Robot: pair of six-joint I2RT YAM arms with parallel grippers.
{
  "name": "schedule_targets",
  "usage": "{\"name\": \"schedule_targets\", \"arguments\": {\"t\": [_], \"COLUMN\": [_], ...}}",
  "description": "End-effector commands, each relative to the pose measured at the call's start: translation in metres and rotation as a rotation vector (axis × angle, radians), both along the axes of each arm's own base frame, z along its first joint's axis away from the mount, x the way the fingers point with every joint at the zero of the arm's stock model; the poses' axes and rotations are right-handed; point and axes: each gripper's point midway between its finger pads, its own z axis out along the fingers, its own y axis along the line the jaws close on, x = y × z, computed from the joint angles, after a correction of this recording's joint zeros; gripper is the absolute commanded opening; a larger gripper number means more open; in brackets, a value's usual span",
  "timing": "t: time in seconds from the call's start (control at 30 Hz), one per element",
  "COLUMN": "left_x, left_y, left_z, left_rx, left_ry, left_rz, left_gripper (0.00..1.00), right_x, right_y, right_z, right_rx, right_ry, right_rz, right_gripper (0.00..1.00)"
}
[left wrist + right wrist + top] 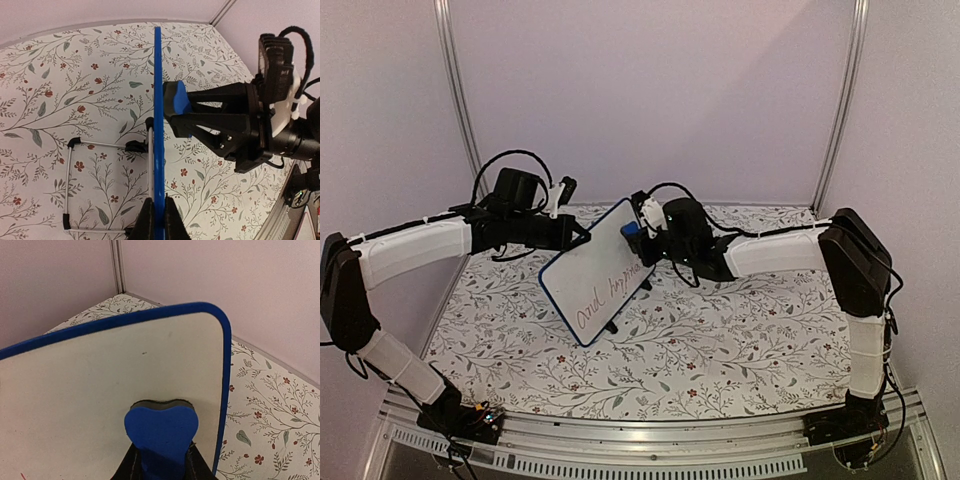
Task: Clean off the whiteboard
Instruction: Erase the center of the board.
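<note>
From the top view, I am seeing the whiteboard [598,268] tilted over the middle of the flowered table [750,350], with dark handwriting [615,293] across its lower half. The left jaws are pinching its left edge. The right jaws are gripping a blue eraser [631,229] at the board's upper right corner.

In the left wrist view, the whiteboard [158,75] is showing edge-on. The left jaws are closed on it, the eraser [177,97] is touching its face, and a wire stand [70,185] is behind it.

In the right wrist view, the heart-shaped eraser [161,432] is lying against the blank part of the whiteboard [100,385], near a rounded corner.
</note>
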Motion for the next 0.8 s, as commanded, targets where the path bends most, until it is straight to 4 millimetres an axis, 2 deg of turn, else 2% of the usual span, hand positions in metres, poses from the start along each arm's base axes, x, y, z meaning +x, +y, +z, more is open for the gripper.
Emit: {"name": "schedule_targets", "arguments": {"t": [0.0, 0.13, 0.37, 0.47, 0.6, 0.77], "left_x": [-0.021, -0.021, -0.021, -0.021, -0.021, -0.021], "left_y": [-0.009, -0.009, -0.009, -0.010, -0.010, -0.010], "left_z": [-0.027, -0.025, -0.025, -0.025, -0.025, -0.026], "left_rx": [0.028, 0.026, 0.025, 0.024, 0.020, 0.023], "left_ry": [0.087, 0.083, 0.085, 0.085, 0.086, 0.087], "left_rz": [-0.067, -0.066, -0.068, -0.069, -0.072, -0.069], "left_gripper": [0.00, 0.00, 0.00, 0.00, 0.00, 0.00], "right_x": [0.014, 0.015, -0.002, -0.008, -0.012, -0.010], "right_y": [0.003, 0.000, -0.013, -0.018, -0.019, -0.010], "right_z": [0.027, 0.008, -0.053, -0.068, -0.074, -0.056], "right_rx": [0.011, -0.018, -0.064, -0.068, -0.071, -0.046], "right_ry": [-0.070, -0.047, 0.062, 0.099, 0.113, 0.082], "right_rz": [-0.011, -0.015, -0.010, -0.011, -0.006, 0.008], "right_gripper": [0.17, 0.17, 0.16, 0.16, 0.16, 0.16]}}
